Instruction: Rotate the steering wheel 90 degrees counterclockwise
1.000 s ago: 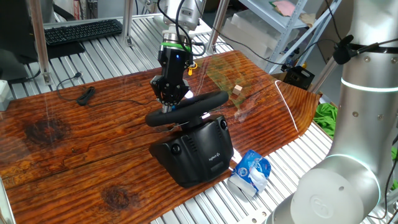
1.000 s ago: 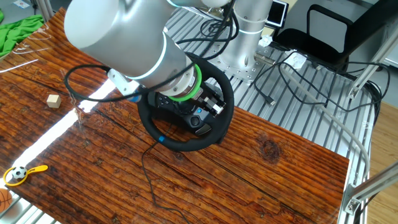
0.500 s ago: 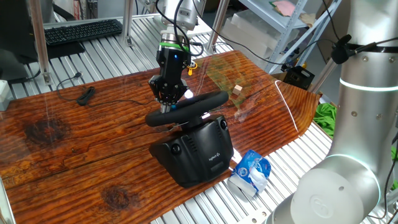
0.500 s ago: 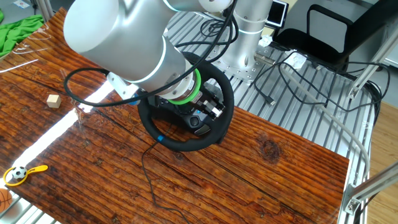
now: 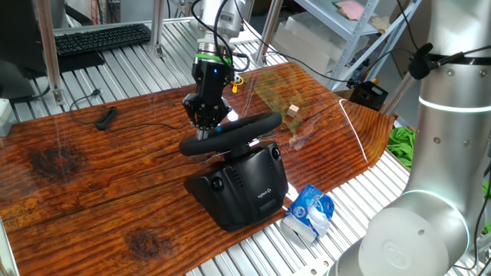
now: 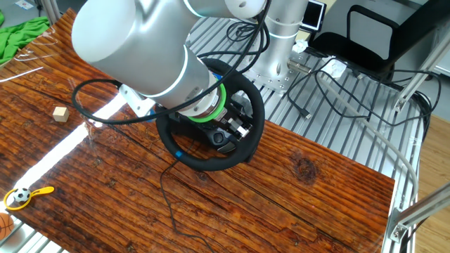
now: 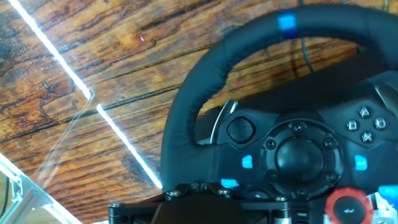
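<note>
A: What sits closest to the lens in the one fixed view?

B: At lower right of centre, a crumpled blue-and-white plastic packet point(image 5: 309, 213) lies on the ribbed metal bench, just beside the bulky black plastic base point(image 5: 239, 186) with its small white logo. That base stands at the near edge of the reddish-brown wooden tabletop point(image 5: 84, 180).

A: And the wheel itself?

B: The black round steering wheel with a thick matte rim point(image 5: 230, 134) is mounted on top of the base, near the middle of the frame. In the other fixed view the steering wheel point(image 6: 242, 144) is centre frame, partly behind the big silver arm point(image 6: 133, 49). The hand view fills its right half with the rim point(image 7: 193, 106), a blue stripe at the top edge, and a hub of buttons.

A: The gripper?

B: The black two-finger gripper point(image 5: 205, 130) comes down onto the left part of the rim, below a green-ringed wrist. It seems to be touching the rim, but I cannot tell whether the fingers are spread or clamped.

A: Farther back?

B: A small pale wooden cube point(image 5: 293, 110) rests on the wood right of the wheel, well apart from it. A thin black cable point(image 5: 106, 116) lies at the left. At the upper left, a black keyboard point(image 5: 102, 37) sits on the metal bench.
</note>
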